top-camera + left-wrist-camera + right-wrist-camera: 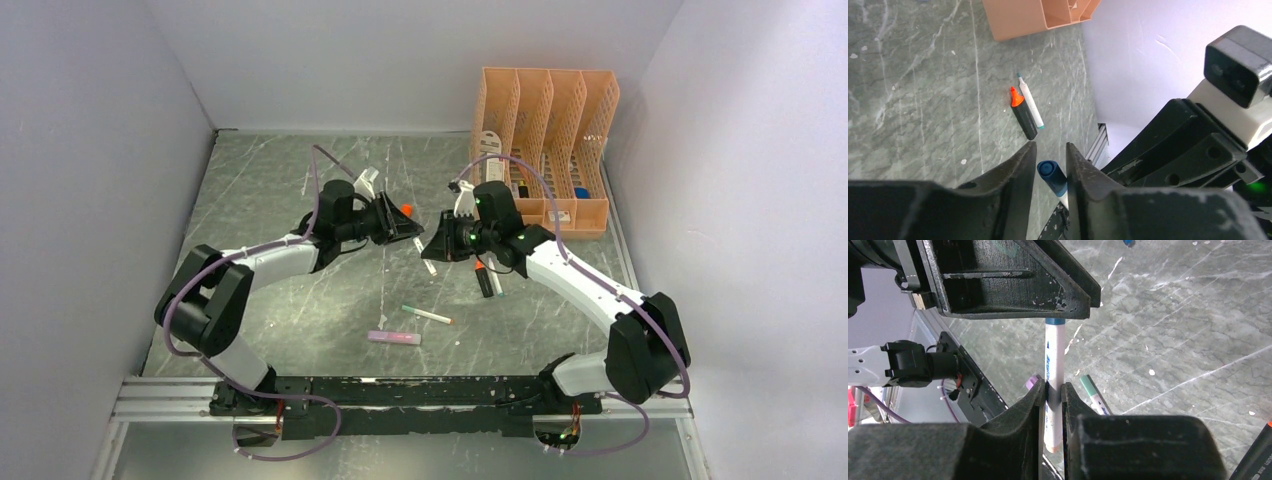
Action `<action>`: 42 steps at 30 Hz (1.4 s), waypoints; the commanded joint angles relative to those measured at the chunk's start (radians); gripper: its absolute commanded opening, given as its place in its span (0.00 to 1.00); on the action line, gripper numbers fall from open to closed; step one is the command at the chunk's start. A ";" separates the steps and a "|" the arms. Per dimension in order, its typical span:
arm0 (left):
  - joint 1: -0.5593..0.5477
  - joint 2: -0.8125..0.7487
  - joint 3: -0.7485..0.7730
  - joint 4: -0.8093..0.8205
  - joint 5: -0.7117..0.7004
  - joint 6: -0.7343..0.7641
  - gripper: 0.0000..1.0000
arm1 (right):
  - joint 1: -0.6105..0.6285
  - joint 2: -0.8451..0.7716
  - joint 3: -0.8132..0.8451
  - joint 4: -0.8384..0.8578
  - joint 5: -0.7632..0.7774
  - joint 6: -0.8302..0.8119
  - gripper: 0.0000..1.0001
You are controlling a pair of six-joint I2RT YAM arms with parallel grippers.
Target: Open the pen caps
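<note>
Contact is about to be made over the middle of the counter (300, 300): your left pincer (1049, 148) is closing on the blue cap (1052, 175), which sits in the gap between its two black fingers. The cap is short, dark blue and round-ended, with a lighter blue band where it meets the barrel. It is seated on the white pen (1054, 355), a slim barrel with blue lettering. Your right pincer (1053, 386) is clamped on that barrel partway along. The two pincers face each other, almost touching.

A loose orange cap (407, 210) lies just beyond the left pincer. A black marker (1024, 119) with an orange tip and a teal-tipped pen (1030, 106) lie side by side under your right wrist. A green-ended pen (427, 315) and a lilac pen (394, 338) lie nearer the arm bases.

Pale walls (100, 150) close the counter on the left, back and right. The peach organiser (500, 105) fills the far right corner, close behind your right arm. The widest bare stretch is the left half and the far left corner.
</note>
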 commanded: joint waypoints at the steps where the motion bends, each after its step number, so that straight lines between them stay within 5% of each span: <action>1: -0.012 0.016 0.035 0.055 0.006 -0.003 0.34 | -0.005 -0.018 -0.012 0.023 -0.010 0.006 0.05; 7: -0.021 0.025 0.042 0.061 0.023 -0.014 0.12 | -0.005 0.007 -0.011 0.024 0.007 0.006 0.19; 11: -0.027 0.029 0.048 0.065 0.032 -0.021 0.10 | -0.005 0.048 0.000 0.033 0.014 0.003 0.39; 15: -0.033 0.036 0.056 0.067 0.036 -0.027 0.09 | -0.005 0.086 0.010 0.060 0.008 0.008 0.41; 18: -0.034 0.041 0.060 0.079 0.040 -0.037 0.08 | -0.004 0.105 0.011 0.073 0.004 0.011 0.38; 22: -0.034 0.063 0.093 0.054 0.026 -0.012 0.07 | 0.005 0.096 -0.006 0.077 -0.005 0.013 0.00; 36: 0.200 0.350 0.646 -0.186 -0.037 0.124 0.07 | 0.098 -0.215 -0.240 -0.048 0.077 0.118 0.00; 42: 0.198 0.306 0.618 -0.316 -0.001 0.222 0.08 | 0.088 -0.199 -0.139 -0.220 0.265 0.035 0.00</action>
